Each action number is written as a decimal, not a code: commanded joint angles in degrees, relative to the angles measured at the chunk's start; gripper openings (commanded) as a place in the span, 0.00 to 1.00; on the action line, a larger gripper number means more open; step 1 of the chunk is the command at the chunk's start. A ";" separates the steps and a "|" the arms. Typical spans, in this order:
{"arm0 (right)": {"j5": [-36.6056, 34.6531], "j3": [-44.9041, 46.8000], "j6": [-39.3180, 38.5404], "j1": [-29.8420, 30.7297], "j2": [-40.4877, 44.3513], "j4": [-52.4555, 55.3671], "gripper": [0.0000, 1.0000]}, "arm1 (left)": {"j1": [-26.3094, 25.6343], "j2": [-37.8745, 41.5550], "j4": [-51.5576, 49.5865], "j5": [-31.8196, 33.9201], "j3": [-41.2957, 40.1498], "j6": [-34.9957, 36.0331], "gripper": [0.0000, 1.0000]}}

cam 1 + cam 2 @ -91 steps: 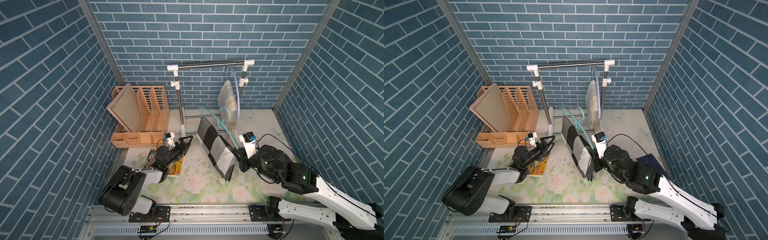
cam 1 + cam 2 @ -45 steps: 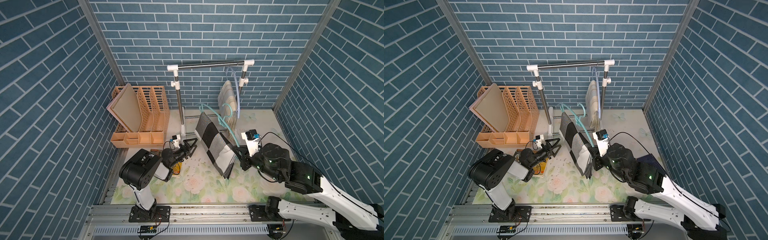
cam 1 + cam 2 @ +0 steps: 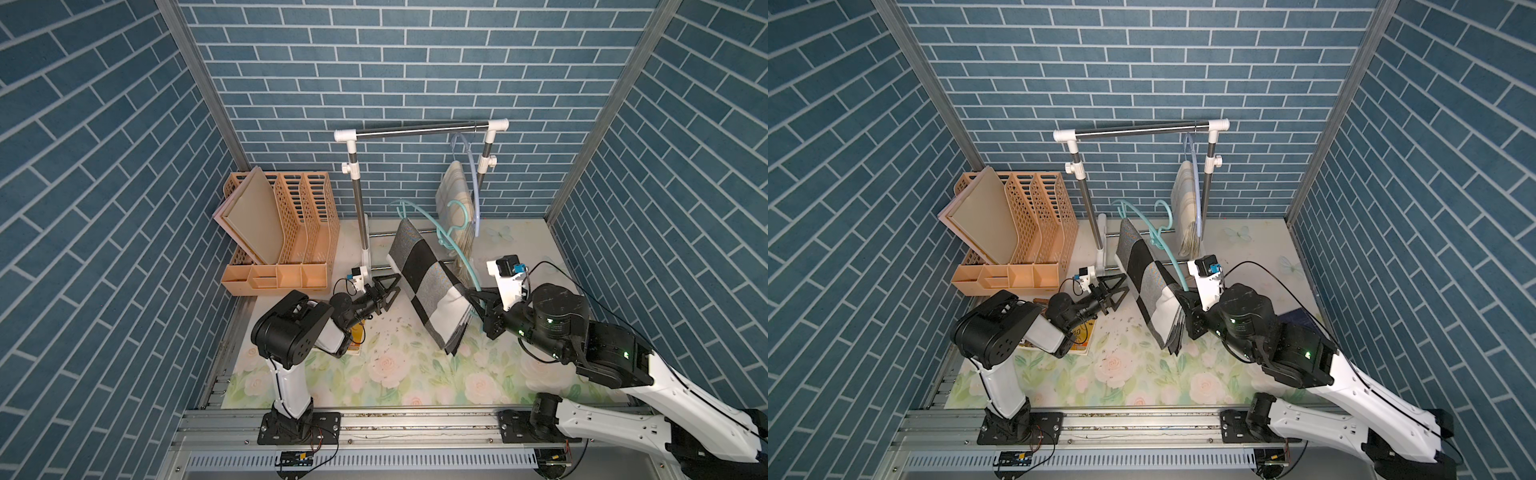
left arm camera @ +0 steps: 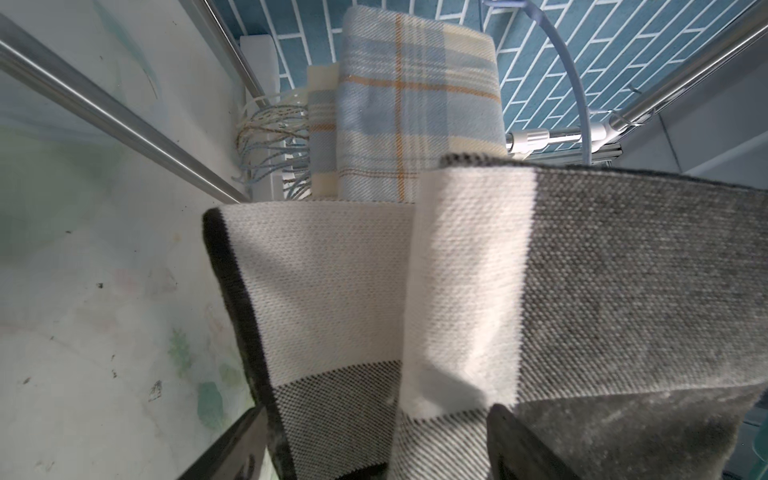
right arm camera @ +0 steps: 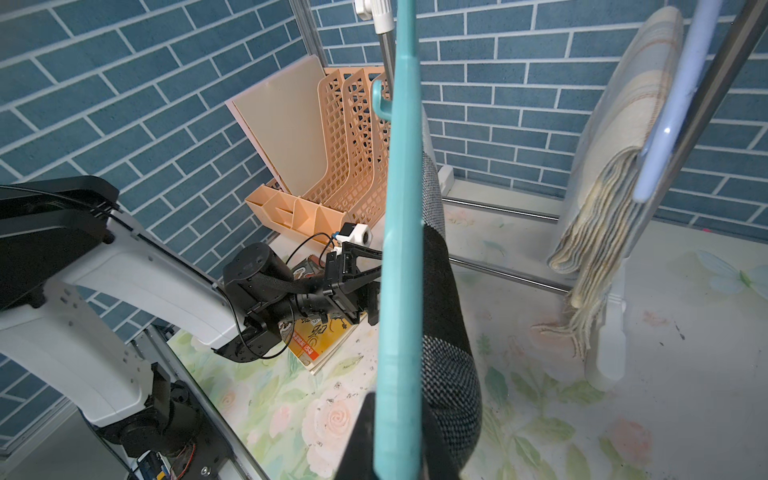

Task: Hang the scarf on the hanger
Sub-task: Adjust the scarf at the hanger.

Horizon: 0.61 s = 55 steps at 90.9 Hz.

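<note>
Right jaws: closed tight on the lower end of the teal hanger (image 5: 399,249), one finger on either side of its flat bar; my right arm (image 3: 557,324) reaches in from the near right corner.
Left jaws: wide open and gripping nothing. In the left wrist view the hanging end of the scarf lies between the two fingers; whether either finger touches the cloth I cannot tell.
Left arm (image 3: 291,328): folded low over the bench (image 3: 415,365), wrist pointing toward the scarf's near face.
Checked scarf (image 3: 428,286): draped over the teal hanger in grey, black and cream blocks. It hangs as a slanted panel between my two arms, its lower cream corner just beside my right jaws. In the left wrist view (image 4: 457,311) it shows two overlapping layers, both with cream and grey blocks.
Hanger's pose: tilted, its hook end up toward the rail (image 3: 419,129) but not on it. The curved arm runs down along the scarf's top edge to my right jaws.
Rail: a steel bar on white-jointed posts at the back of the bench.
Plaid scarf (image 3: 453,203): pale blue and cream with orange lines, fringed. It hangs from a lavender hanger (image 5: 673,124) hooked on the rail's right end, behind the checked scarf.
File rack (image 3: 299,224): peach plastic, at the back left, with a beige board (image 3: 249,216) leaning in its left slot.
Book (image 5: 316,332): orange cover, flat on the bench under my left wrist.
</note>
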<state>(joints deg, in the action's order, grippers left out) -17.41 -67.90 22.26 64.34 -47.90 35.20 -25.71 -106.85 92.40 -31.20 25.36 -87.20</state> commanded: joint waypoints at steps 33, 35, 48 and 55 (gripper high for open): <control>0.43 -3.42 0.94 -0.18 0.77 -7.87 0.00 | -0.56 4.47 14.68 -2.68 3.42 1.46 0.66; 0.42 -3.46 0.90 -0.18 0.78 -7.87 0.00 | -0.56 4.59 14.70 -2.65 3.23 1.56 0.64; -0.01 -3.62 0.90 -0.13 0.85 -7.70 0.00 | -0.41 5.08 14.70 -1.95 2.14 1.93 0.47; -0.35 -3.64 0.88 -0.16 1.09 -7.56 0.00 | -0.16 5.37 14.66 -1.53 1.32 2.14 0.31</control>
<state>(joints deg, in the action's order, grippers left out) -16.64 -67.99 22.31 64.34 -48.01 35.18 -25.89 -102.76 92.60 -32.64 27.94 -86.39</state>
